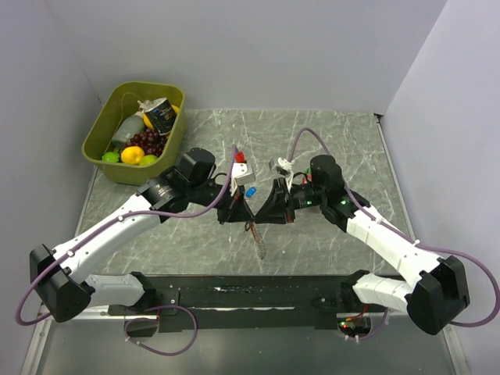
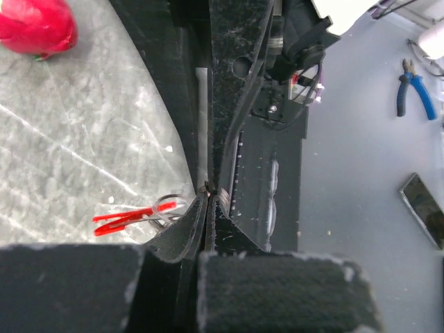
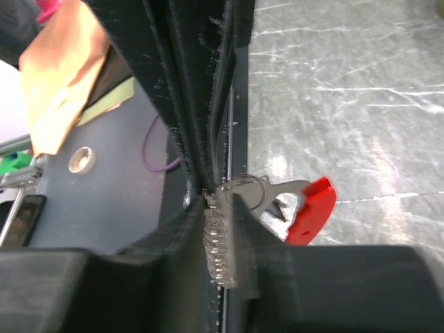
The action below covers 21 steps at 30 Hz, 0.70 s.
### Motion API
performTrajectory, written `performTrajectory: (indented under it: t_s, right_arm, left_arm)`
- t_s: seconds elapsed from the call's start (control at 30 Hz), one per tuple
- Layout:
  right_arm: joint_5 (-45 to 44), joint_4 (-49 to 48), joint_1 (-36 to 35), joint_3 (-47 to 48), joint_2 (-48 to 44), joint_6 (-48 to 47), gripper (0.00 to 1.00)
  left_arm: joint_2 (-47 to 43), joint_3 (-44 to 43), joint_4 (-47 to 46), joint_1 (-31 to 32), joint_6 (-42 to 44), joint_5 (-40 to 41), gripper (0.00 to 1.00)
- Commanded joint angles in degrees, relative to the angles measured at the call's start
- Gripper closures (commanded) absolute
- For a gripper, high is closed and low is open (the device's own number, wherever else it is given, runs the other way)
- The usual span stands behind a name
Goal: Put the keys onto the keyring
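Observation:
The keyring hangs between my two grippers over the middle of the table. Its red clip (image 3: 312,208) sticks out to one side and shows edge-on as a thin red clip (image 2: 125,218) in the left wrist view. My left gripper (image 2: 208,194) is shut, pinching a small metal part of the keyring at its tips, with a ring (image 2: 170,205) just beside them. The silvery chain (image 3: 222,243) fills the narrow gap of my right gripper (image 3: 220,201). From above, both grippers meet tip to tip, left gripper (image 1: 241,210), right gripper (image 1: 262,210), and the chain (image 1: 258,241) dangles below. A blue-headed key (image 1: 250,191) lies just behind them.
A green bin (image 1: 100,129) of toy fruit stands at the back left. The wrist cameras and their white mounts sit on the grippers. A red toy fruit (image 2: 35,28) lies on the table near the left arm.

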<state>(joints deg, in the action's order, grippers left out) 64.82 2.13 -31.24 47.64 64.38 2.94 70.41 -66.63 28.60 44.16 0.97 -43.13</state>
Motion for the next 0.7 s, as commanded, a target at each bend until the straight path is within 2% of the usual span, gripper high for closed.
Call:
performTrajectory:
  t_s: [0.0, 0.03, 0.13, 0.23, 0.27, 0.3, 0.37, 0.47, 0.5, 0.6, 0.67]
  right_arm:
    - [-0.3, 0.1, -0.7, 3.2, 1.3, -0.7, 0.97]
    - [-0.4, 0.2, -0.7, 3.4, 1.4, -0.6, 1.00]
    - [-1.7, -0.2, -0.7, 3.0, 1.0, -0.4, 1.00]
    - [-3.5, -1.7, -0.7, 2.0, -0.4, 1.1, 1.00]
    - [-3.7, -4.6, -0.7, 1.5, -1.4, 2.0, 1.00]
    - [-4.3, -5.8, -0.7, 1.1, -2.0, 3.9, 1.00]
    - [-5.9, -11.5, -0.7, -1.0, -3.7, 6.4, 1.00]
    - [-9.3, -17.6, -0.7, -4.5, -7.0, 11.1, 1.00]
    - [-10.2, -23.1, -0.6, -5.5, -7.8, 14.4, 1.00]
    - [-12.2, -34.9, -0.6, -10.5, -10.3, 21.1, 1.00]
    - [-13.7, -38.9, -0.7, -11.7, -11.1, 24.7, 1.00]
  left_arm:
    - [0.1, -2.5, -1.9, 0.0, 0.8, -2.2, 0.99]
    - [0.0, -2.5, -1.8, 0.0, 0.9, -1.9, 0.99]
    - [-1.2, -2.4, -2.6, 0.0, 0.3, 0.5, 0.98]
    - [-3.3, -1.5, -5.4, -0.3, -2.9, 4.3, 0.78]
    - [-4.1, -1.2, -6.4, -0.6, -4.0, 6.2, 0.56]
    - [-5.7, -0.4, -7.2, -1.0, -5.0, 10.0, 0.49]
    - [-7.8, 0.8, -10.7, -1.9, -7.4, 11.8, 0.37]
    - [-11.9, 5.2, -16.8, -4.9, -11.0, 11.0, 0.34]
    - [-13.1, 6.2, -18.3, -6.8, -11.9, 9.5, 0.34]
    - [-13.5, 9.6, -24.3, -10.1, -15.8, 1.6, 0.38]
    - [-13.0, 11.5, -27.6, -10.9, -18.5, -4.5, 0.42]
